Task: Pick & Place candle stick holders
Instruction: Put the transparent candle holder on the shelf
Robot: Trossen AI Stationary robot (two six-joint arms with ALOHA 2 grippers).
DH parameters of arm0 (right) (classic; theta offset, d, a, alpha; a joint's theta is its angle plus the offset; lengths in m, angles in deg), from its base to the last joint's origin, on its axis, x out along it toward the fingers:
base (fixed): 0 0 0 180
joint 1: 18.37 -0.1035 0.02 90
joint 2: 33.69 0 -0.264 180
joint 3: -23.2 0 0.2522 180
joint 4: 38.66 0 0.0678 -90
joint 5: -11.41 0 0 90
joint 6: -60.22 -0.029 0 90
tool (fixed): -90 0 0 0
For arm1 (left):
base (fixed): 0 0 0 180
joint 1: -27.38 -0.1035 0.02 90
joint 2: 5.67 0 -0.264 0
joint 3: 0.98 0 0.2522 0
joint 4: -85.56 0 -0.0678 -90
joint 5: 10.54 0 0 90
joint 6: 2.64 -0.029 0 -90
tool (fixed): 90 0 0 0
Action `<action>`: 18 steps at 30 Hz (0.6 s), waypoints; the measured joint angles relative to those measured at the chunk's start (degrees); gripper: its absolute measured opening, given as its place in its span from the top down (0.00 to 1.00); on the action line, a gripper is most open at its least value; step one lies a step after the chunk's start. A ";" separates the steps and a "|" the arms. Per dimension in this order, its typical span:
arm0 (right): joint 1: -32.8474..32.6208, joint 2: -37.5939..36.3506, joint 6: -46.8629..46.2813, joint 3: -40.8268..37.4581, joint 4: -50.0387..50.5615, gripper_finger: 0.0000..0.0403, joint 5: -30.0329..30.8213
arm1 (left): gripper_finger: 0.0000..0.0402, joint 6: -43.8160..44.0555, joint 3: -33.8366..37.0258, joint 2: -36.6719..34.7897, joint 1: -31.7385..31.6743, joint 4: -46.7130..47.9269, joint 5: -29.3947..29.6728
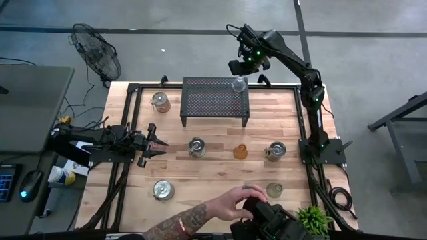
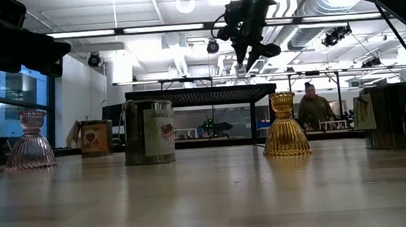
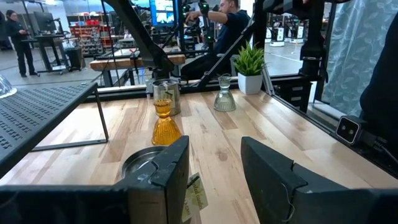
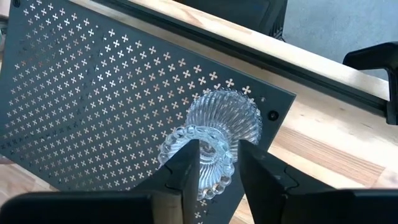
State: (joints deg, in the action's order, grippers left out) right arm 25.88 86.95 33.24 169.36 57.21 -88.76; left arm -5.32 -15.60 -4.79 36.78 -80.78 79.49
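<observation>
On the black perforated stand (image 4: 93, 99), clear glass holder (image 4: 214, 134) between right hand (image 4: 219, 168) fingers.

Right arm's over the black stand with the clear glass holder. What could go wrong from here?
1. The clear glass holder stands near a corner of the stand; a nudge from the right end effector could tip it off the edge.
2. A person's hand reaches onto the table's near edge, so an arm swinging that way could strike it.
3. The left end effector sits open to the left of a metal tin and might bump it.

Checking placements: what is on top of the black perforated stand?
One clear glass holder stands near a corner of the stand, the right hand around its rim. Underneath is empty.
</observation>
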 joint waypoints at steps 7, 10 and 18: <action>0.00 -0.16 0.00 0.00 -0.07 0.71 0.17 | 0.64 0.00 0.00 0.00 0.00 0.00 0.00; 0.07 -0.60 0.01 0.00 -0.07 0.70 0.07 | 0.64 0.00 0.01 -0.01 -0.01 0.00 0.00; 0.07 -1.10 0.13 0.04 -0.09 0.70 0.45 | 0.64 0.00 0.00 0.00 -0.02 0.00 -0.02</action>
State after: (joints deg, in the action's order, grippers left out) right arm 25.95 85.84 33.37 169.40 57.12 -88.31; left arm -5.32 -15.61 -4.79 36.76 -80.78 79.47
